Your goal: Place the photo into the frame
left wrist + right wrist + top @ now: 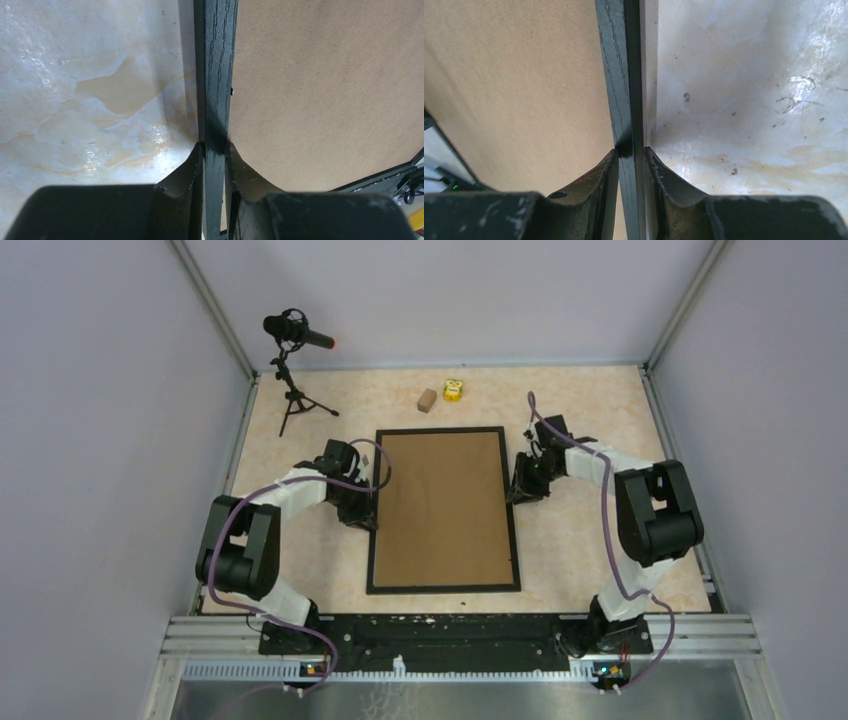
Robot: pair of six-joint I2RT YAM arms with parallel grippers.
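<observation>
The black frame (444, 588) lies flat on the table, filled by a brown cardboard backing board (443, 505). The photo is hidden from every view. My left gripper (362, 508) is at the frame's left rail. In the left wrist view the left gripper (215, 146) is shut on that rail (215, 75), one finger on the table side and one over the board (325, 90). My right gripper (520, 490) is at the right rail. In the right wrist view the right gripper (630, 150) is closed around the rail (619, 75), beside the board (514, 85).
A microphone on a small tripod (296, 335) stands at the back left. A small brown block (427, 399) and a yellow object (454, 390) lie just beyond the frame's far edge. Grey walls enclose the table on three sides.
</observation>
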